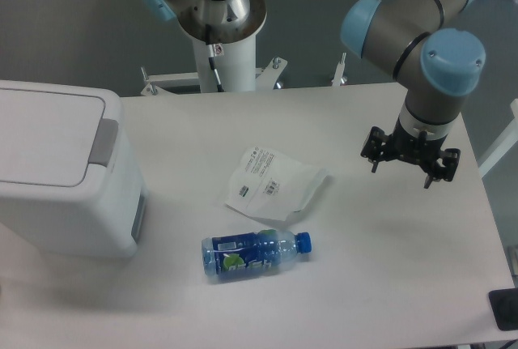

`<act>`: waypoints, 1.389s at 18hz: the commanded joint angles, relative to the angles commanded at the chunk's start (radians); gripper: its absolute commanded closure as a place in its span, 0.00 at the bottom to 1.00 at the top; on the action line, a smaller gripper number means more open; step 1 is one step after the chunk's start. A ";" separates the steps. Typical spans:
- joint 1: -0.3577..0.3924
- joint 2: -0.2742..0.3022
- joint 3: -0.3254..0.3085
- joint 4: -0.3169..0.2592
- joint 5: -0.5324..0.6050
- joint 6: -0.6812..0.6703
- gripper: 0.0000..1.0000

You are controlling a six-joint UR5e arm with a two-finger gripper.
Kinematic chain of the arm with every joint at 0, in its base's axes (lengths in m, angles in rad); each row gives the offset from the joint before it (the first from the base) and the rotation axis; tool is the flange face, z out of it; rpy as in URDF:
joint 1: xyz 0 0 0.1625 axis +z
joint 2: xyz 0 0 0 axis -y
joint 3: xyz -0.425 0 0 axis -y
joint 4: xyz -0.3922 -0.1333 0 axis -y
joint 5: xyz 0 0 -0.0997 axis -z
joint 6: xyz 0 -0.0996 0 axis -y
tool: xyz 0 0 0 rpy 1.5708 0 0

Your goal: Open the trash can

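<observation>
On the left side of the table (388, 284) stands the trash can (61, 175), a big white boxy bin with rounded corners. Its flat lid lies down flush, and the grey push tab (103, 142) sits at the lid's right edge, facing the middle of the table. A darker grey panel shows low on the bin's right wall.

Just to the right of the bin, near its front corner, a bottle (255, 253) lies on its side with a blue label and a blue cap pointing away from the bin. Slightly behind the bottle, and further from the bin, lies a white packet (275, 183) with small printed text, flat on the table and a little crumpled.

Well away from the bin, across the table to the right, the gripper (410, 168) hangs above the surface on the grey and blue arm (421, 33). Its two dark fingers (375, 157) point downward and stand spread apart, with nothing between them. It touches neither the packet nor the bottle.

Behind the bin, past the table's far edge, rises the white pedestal (222, 53) of the arm's base.
</observation>
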 joint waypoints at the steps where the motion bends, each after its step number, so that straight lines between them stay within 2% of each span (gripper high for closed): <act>1: 0.000 0.000 0.000 0.000 0.002 0.000 0.00; 7: -0.005 0.002 0.009 0.000 -0.003 0.002 0.00; 10: -0.008 0.002 -0.005 0.002 -0.049 -0.008 0.00; 12: -0.012 0.012 -0.006 0.003 -0.051 -0.096 0.00; 17: -0.081 0.026 0.009 0.014 -0.054 -0.251 0.00; 20: -0.138 0.043 0.015 0.018 -0.086 -0.480 0.00; 23: -0.191 0.070 0.020 0.020 -0.119 -0.509 0.00; 25: -0.207 0.119 0.009 0.011 -0.144 -0.509 0.00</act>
